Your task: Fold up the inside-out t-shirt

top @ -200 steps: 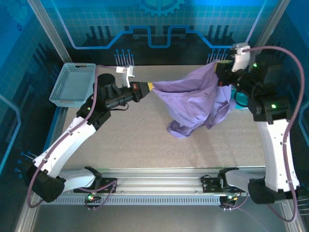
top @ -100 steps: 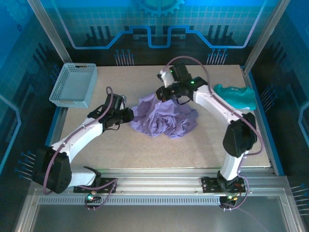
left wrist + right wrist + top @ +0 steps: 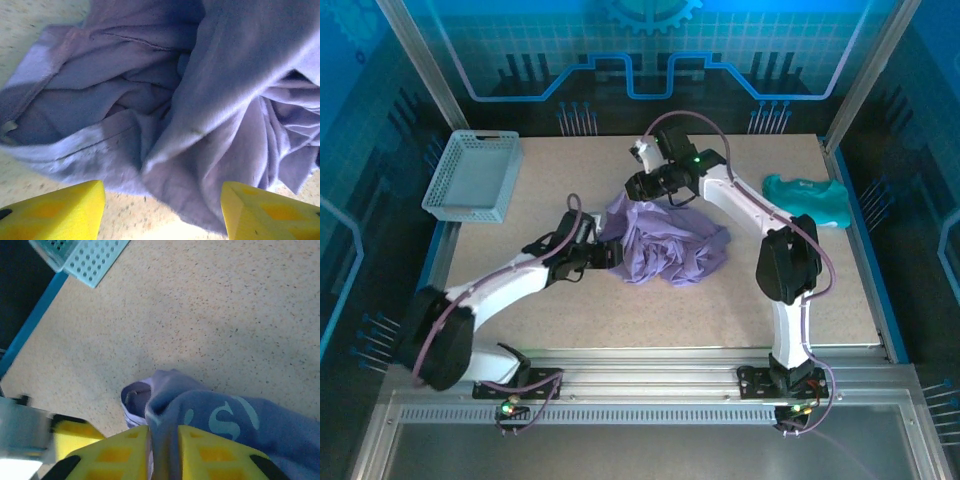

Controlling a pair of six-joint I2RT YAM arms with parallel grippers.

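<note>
Change: a second ago lavender-purple soft cloth t-shirt (image 3: 670, 245) hung stretched in air between both grippers. Now dropped, crumpled heap on speckled beige tabletop (image 3: 700, 320). Likely meaning: no fold made, flattening still to do.

Heap lies right of pale blue mesh plastic basket (image 3: 470, 178), nearer arm bases, well apart from it.

Left gripper (image 3: 162, 215) at heap's basket-side edge, jaws spread, pinching nothing.

Right gripper (image 3: 163, 452) at heap's far edge, pads near together with cloth fold between. Gripping or slack, cannot tell.

Long axis roughly left-right, running away from basket. Neck and hem ends unreadable.
</note>
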